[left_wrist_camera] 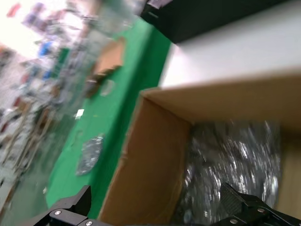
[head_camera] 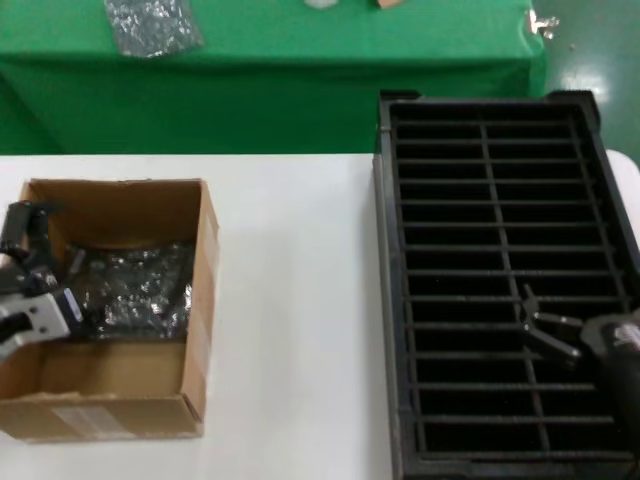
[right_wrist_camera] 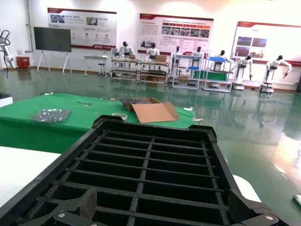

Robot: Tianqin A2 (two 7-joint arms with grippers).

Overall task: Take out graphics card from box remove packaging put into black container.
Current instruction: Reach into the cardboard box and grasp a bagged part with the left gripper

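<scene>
The brown cardboard box [head_camera: 205,300] stands open on the left of the white table. Inside it lies the wrinkly silvery packaging [head_camera: 135,290], flat on the bottom. The graphics card itself does not show. My left gripper [head_camera: 30,235] is open at the box's left side. In the left wrist view [left_wrist_camera: 155,193] it straddles the box wall [left_wrist_camera: 150,165], one finger outside and the other above the packaging [left_wrist_camera: 235,155]. My right gripper [head_camera: 530,320] hangs open and empty over the near slots of the black container [head_camera: 385,300], whose rim [right_wrist_camera: 155,127] fills the right wrist view behind the gripper [right_wrist_camera: 162,200].
A green-covered table [head_camera: 300,60] stands behind the white table [head_camera: 290,300], with a smaller crumpled silvery bag [head_camera: 150,25] on it. An open cardboard [right_wrist_camera: 153,112] box lies farther back on the green cloth. The black container reaches the white table's right edge.
</scene>
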